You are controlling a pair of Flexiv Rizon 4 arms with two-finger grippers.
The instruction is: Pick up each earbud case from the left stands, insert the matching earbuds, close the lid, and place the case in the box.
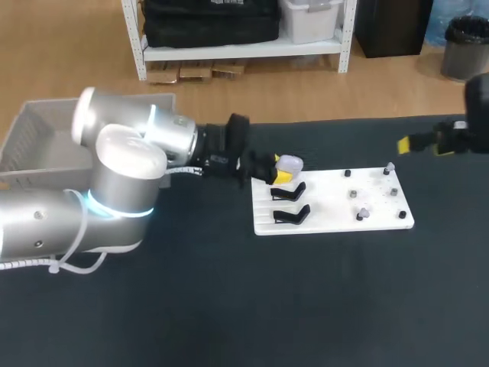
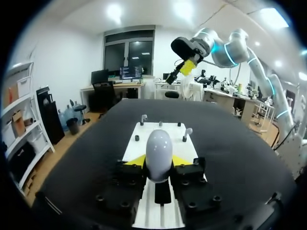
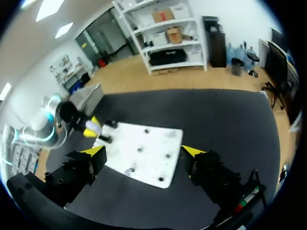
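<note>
— Left gripper [image 2: 159, 161]; what's in it?
— Earbud case [image 2: 159, 147], pinched from both sides, above the white board's [image 1: 336, 208] black stands [image 1: 290, 216]; right gripper [image 3: 143, 151] gapes wide, well apart.

Top of the table [image 1: 306, 306]: dark, matt, cloth-like. Flat white plastic board [image 1: 336, 200], centre: smooth, dull sheen. Pale lilac egg-shaped plastic earbud case [image 2: 159, 152]: smooth, satin gloss. Black plastic stands [image 1: 291, 215]: matt. Left arm's silver shell [image 1: 126, 164], 9 o'clock: glossy. Grey plastic box [image 1: 38, 145], 10 o'clock: ribbed, matt.
</note>
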